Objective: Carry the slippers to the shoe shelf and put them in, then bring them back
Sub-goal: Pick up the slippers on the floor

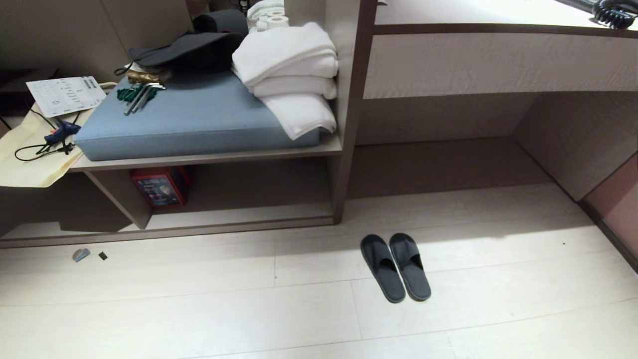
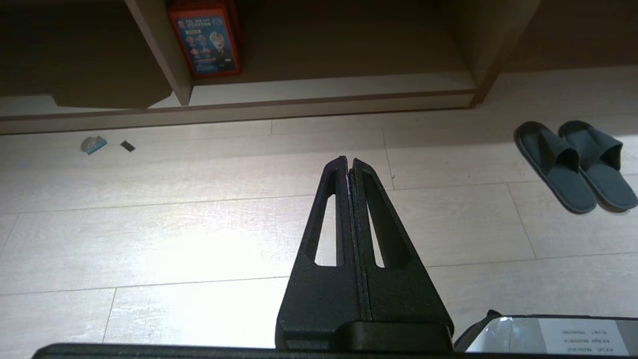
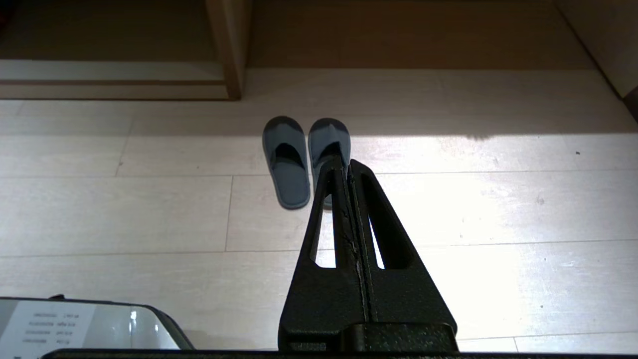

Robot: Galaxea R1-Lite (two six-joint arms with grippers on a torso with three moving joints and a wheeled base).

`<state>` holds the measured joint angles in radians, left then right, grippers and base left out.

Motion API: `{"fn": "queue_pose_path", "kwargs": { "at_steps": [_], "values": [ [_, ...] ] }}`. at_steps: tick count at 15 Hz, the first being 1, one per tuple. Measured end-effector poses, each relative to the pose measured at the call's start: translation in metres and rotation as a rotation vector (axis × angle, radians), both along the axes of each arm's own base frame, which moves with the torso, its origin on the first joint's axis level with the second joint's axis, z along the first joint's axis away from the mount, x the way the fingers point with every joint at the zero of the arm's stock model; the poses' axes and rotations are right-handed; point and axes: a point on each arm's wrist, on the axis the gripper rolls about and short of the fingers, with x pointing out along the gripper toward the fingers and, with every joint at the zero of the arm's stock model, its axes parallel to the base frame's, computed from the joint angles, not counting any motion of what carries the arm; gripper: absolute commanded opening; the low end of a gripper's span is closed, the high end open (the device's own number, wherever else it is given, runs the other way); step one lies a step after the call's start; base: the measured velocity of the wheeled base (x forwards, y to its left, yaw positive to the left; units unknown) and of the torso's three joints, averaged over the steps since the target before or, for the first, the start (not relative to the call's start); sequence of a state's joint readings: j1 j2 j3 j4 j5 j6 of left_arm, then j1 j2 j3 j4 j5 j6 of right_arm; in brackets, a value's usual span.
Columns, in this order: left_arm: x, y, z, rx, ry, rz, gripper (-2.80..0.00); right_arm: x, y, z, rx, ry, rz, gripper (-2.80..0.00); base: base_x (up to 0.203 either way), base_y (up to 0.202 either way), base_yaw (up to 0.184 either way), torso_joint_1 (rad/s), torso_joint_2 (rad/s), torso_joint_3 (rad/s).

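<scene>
Two flat, backless slippers [image 1: 396, 267] in dark slate-grey cloth lie side by side and touching on the pale plank floor [image 1: 199, 309], toes toward the furniture, just out from the foot of the upright panel that ends the grey-beige wood-laminate shoe shelf [image 1: 239, 214]. That low open cubby holds only a red box [image 1: 160, 187] with a printed front, standing beside its inner divider. On the board above it sit a blue-grey seat cushion [image 1: 199, 119], a stack of folded white towels [image 1: 291, 75] and some dark cloth (the small items next to it are too tangled to name). Neither arm appears from the head camera. The black left gripper [image 2: 349, 160] hangs over bare floor with its jaws pressed together, holding nothing, the slippers well off to one side. The black right gripper [image 3: 346, 163] also has its jaws closed and empty, its tip overlapping one slipper in its own view without visibly touching it
</scene>
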<state>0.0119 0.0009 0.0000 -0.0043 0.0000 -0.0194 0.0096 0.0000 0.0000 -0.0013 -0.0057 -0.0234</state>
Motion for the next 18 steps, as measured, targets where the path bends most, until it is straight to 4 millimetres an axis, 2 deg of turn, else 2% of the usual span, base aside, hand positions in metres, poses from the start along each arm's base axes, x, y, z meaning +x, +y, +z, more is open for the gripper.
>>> {"fn": "queue_pose_path", "kwargs": {
  "at_steps": [18],
  "values": [
    [0.0, 0.0, 0.0, -0.001, 0.0, 0.0, -2.8, 0.0, 0.0, 0.0, 0.001, 0.0, 0.0, -2.8, 0.0, 0.0, 0.0, 0.003, 0.0, -0.197]
  ]
}}
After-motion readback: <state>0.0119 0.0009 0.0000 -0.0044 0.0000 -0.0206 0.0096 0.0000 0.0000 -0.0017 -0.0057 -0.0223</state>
